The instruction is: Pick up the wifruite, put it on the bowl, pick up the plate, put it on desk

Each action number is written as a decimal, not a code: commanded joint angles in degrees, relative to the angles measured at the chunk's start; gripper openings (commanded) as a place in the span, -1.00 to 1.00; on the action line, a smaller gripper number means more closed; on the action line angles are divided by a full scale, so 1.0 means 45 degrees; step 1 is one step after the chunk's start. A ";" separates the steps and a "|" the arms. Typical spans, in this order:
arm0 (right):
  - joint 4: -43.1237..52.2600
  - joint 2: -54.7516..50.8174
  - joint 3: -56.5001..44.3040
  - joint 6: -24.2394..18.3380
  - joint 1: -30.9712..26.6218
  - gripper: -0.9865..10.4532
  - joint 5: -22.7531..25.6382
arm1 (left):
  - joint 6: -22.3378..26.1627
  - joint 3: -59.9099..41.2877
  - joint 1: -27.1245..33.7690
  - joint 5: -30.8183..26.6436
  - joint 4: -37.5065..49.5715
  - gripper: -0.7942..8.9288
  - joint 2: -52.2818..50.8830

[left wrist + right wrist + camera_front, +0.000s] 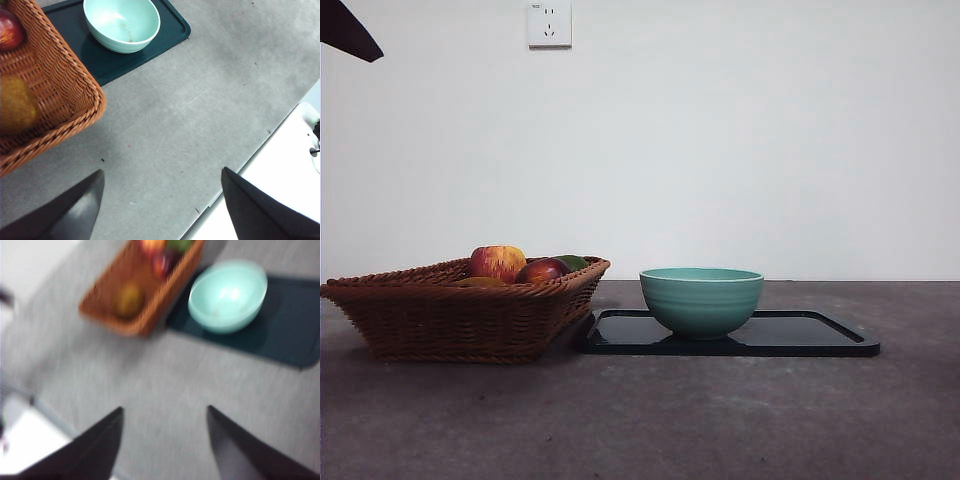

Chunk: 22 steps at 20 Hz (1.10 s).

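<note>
Front view gives you the layout: the bowl (701, 300) stands empty on the tray (820, 335), touching distance from the basket (440, 320), so the carry should be short. Your wifruite (15, 105) lies low in the basket, below the apple (498, 262). Both the left gripper (160, 200) and right gripper (165, 440) hang partly open, holding nothing, well back over the desk (200, 110).

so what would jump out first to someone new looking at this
Probably the teal bowl, sitting empty on the black tray mid-table. Next the wicker basket just beside it, holding a red-and-yellow apple and a dark red fruit. Both grippers hang open over bare desk, holding nothing.
</note>
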 commanded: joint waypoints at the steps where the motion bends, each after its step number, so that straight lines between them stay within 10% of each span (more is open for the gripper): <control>1: 0.0685 0.0967 0.0563 0.0675 0.0019 -0.31 0.0505 | 0.0117 0.0121 -0.0068 0.0058 0.0146 -0.07 0.0092; 22: 0.2234 1.3911 0.7189 -0.1579 -0.2259 -0.31 0.0991 | 0.0325 0.0121 -0.0068 0.0058 0.0136 -0.07 0.0092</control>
